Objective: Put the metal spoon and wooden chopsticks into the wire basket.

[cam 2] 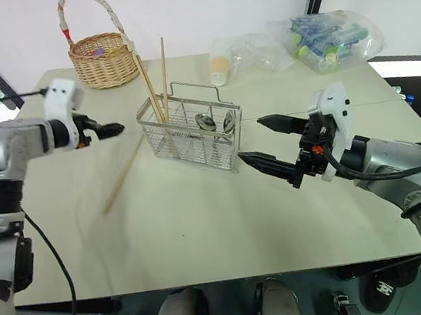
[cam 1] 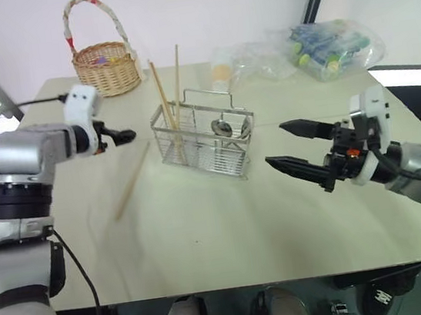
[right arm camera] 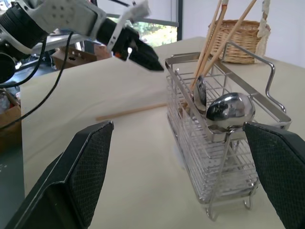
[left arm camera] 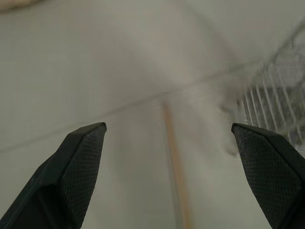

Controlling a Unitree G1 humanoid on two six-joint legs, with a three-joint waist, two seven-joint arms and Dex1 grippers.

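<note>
The rectangular silver wire-mesh basket (cam 1: 207,144) with a wire loop handle stands near the middle of the pale tabletop (cam 1: 205,236). At its left end three long light-brown wooden chopsticks (cam 1: 166,101) stand upright and lean a little, their tips well above the rim. A fourth wooden chopstick (cam 1: 132,181) lies flat on the tabletop to the left of the basket, apart from it. In the right part of the basket the small shiny metal spoon (right arm camera: 229,110) stands with its round bowl up, and a second spoon bowl is just beside it.

The left pincer (cam 1: 121,136) hangs above the tabletop, to the left of the basket and above the far end of the lying chopstick. Its black fingers (left arm camera: 81,167) are wide apart and hold nothing.

The right pincer (cam 1: 296,146) is to the right of the basket, pointing towards it. Its fingers (right arm camera: 86,167) are also fully spread and empty.

At the far left corner stands a round woven wicker basket (cam 1: 106,66) with a tall arched handle.
</note>
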